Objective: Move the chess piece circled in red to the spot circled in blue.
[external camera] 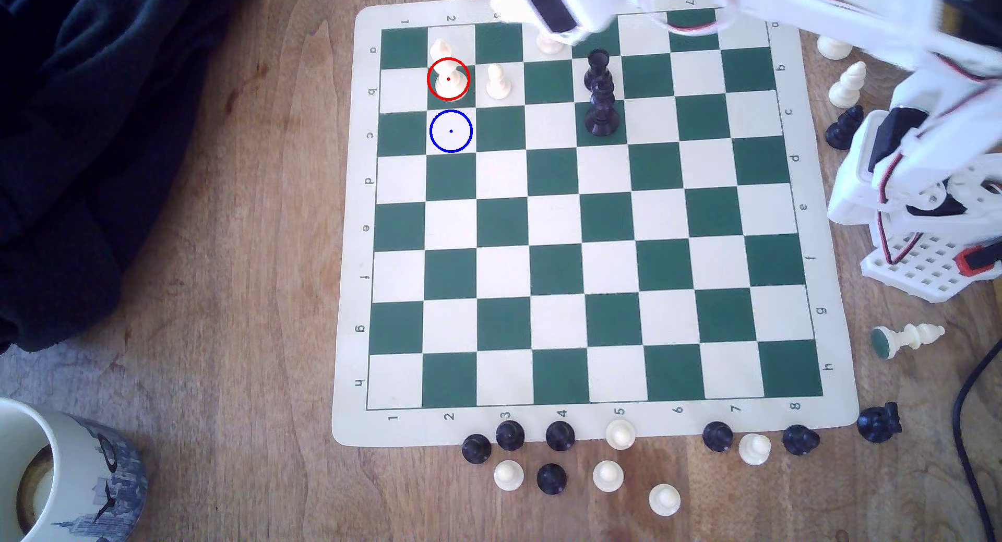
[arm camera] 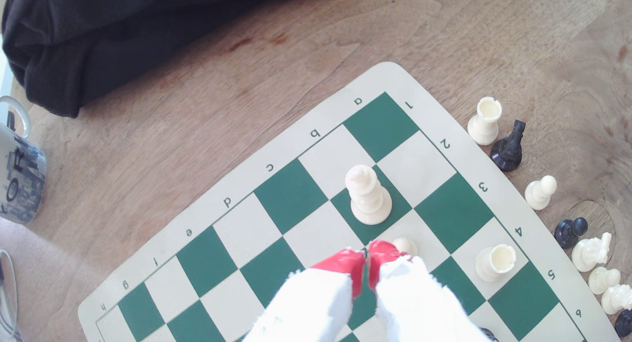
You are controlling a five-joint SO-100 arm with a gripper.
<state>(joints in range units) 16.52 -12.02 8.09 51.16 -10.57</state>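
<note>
The board point(external camera: 591, 423) lies flat on the wooden bench point(external camera: 244, 303). The piece point(external camera: 447, 76) circled in red stands upright on green square b2, inside the red ring; in the wrist view the same piece point(arm camera: 367, 195) is a tall cream figure with a pointed top. The spot point(external camera: 451, 131), a blue ring with a centre dot, marks cream square c2, the next square along column 2, and no piece stands on it. A cream pawn point(external camera: 496, 81) stands on b3, just beside the piece, and a cream rook point(arm camera: 494, 263) stands on a4. Two black pieces point(external camera: 599, 95) stand close together in column 5, well apart from the piece. The hand point(arm camera: 366, 252) is clenched and grasps nothing: its red fingertips point(arm camera: 345, 263) meet with only a thin slit behind them. In the wrist view the hand appears over the squares next to b2, with the pawn just beside one fingertip and the piece apart from both; it is well above the board. The arm point(external camera: 732, 5) reaches in blurred over row a from the exterior view's right. Spare cream and black pieces stand on the bench around the board edges. A mug point(external camera: 59, 466) and a dark cloth point(external camera: 81, 141) lie at the exterior view's left.
</note>
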